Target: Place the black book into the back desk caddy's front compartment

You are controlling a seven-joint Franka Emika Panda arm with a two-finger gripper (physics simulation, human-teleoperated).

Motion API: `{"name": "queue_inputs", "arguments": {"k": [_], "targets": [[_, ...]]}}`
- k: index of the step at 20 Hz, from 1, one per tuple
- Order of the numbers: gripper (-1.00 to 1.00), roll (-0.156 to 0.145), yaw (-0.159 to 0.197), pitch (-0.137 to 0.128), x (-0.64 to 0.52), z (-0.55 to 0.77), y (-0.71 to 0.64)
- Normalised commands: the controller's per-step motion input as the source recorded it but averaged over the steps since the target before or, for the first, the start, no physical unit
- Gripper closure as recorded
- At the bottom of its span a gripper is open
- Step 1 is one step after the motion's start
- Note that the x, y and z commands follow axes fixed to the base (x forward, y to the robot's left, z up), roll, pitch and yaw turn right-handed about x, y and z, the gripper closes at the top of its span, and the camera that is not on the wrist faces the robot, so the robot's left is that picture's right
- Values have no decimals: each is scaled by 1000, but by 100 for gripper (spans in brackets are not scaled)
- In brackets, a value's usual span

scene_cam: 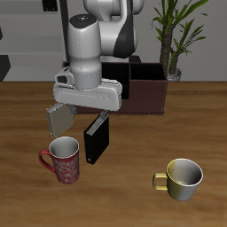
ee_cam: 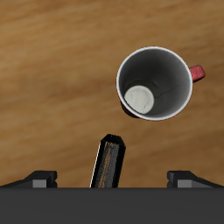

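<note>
Exterior camera: high, in front of me, angled down over the bench, mid-range. Wrist camera: on my hand, aimed straight down, close to the wood. Both views share the red mug and the black book standing upright.

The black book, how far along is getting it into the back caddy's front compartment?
Nothing looks done yet. The black book stands upright on the table beside the red mug, away from the back desk caddy. The pincer hangs open above the book, not gripping. Grasping, carrying and placing are left.
</note>
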Motion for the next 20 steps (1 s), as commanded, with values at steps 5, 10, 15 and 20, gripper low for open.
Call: {"name": "queue_inputs", "arguments": {"k": [5, 10, 15, 20], "targets": [[-100, -20, -27, -14, -21, -140, -9], [-100, -15, 3, 11, 37, -216, 40], [-100, 21, 6, -5, 26, -124, 21], [-100, -8, -22, 11, 34, -227, -75]]}}
